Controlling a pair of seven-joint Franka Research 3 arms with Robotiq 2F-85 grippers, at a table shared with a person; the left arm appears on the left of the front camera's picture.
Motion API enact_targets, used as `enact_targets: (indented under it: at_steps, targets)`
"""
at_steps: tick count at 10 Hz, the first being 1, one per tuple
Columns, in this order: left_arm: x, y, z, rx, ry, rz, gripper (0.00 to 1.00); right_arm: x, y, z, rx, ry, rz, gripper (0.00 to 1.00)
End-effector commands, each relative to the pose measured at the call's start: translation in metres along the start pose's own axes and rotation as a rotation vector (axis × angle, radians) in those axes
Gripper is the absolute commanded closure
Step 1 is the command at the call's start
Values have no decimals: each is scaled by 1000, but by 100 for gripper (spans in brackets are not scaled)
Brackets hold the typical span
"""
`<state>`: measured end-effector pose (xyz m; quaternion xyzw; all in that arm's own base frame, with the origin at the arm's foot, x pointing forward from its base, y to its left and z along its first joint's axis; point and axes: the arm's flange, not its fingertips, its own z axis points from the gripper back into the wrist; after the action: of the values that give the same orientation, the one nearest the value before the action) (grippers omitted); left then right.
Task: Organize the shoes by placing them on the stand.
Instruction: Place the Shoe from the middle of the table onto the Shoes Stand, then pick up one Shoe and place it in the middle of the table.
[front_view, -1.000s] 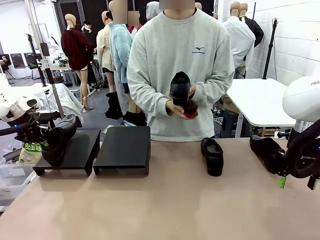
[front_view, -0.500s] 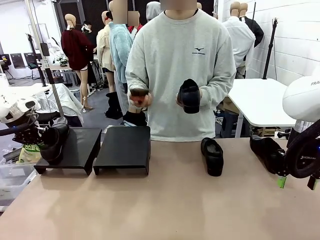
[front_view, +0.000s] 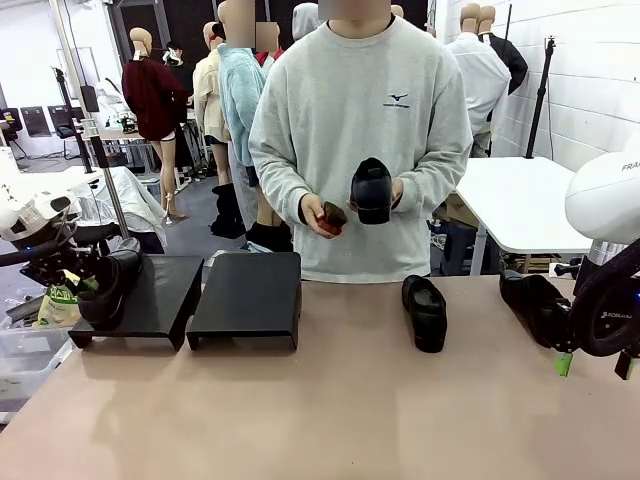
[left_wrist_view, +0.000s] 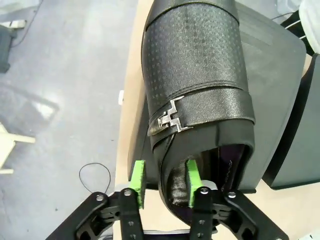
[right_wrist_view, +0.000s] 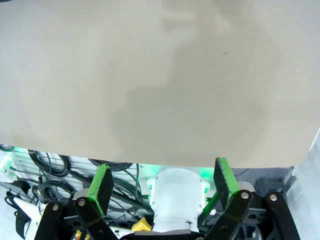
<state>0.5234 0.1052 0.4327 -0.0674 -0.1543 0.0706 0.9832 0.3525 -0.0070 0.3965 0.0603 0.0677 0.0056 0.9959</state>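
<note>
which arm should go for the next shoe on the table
Right. The right gripper is open, empty, beside a table shoe; the left gripper straddles the heel of the shoe on the stand.

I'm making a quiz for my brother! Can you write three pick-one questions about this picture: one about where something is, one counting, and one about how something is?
1. Where is the shoe by the left end effector?
A on the left stand
B on the floor
C in a hand

2. How many stands are there?
A one
B two
C four

3. The right end effector is:
A open
B shut on a shoe
C shut on a box

Answers: A, the shoe rests on the left stand; B, two black stands sit side by side; A, its jaws stand wide apart with nothing between.
</note>
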Motion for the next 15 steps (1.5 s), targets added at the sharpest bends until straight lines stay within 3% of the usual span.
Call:
enact_targets:
  at_steps: [1,7,8,15]
  targets:
    - [5,3,5,12,-4,-4,0,0,2,-1,-4,3,-8,0]
    - [4,-3,32,107,40,58,0,0,2,-1,-4,3,-8,0]
    - [2,0,24,49,-15,33,0,0,2,-1,-4,3,-8,0]
    - [2,0,24,49,-15,33,0,0,2,-1,-4,3,-8,0]
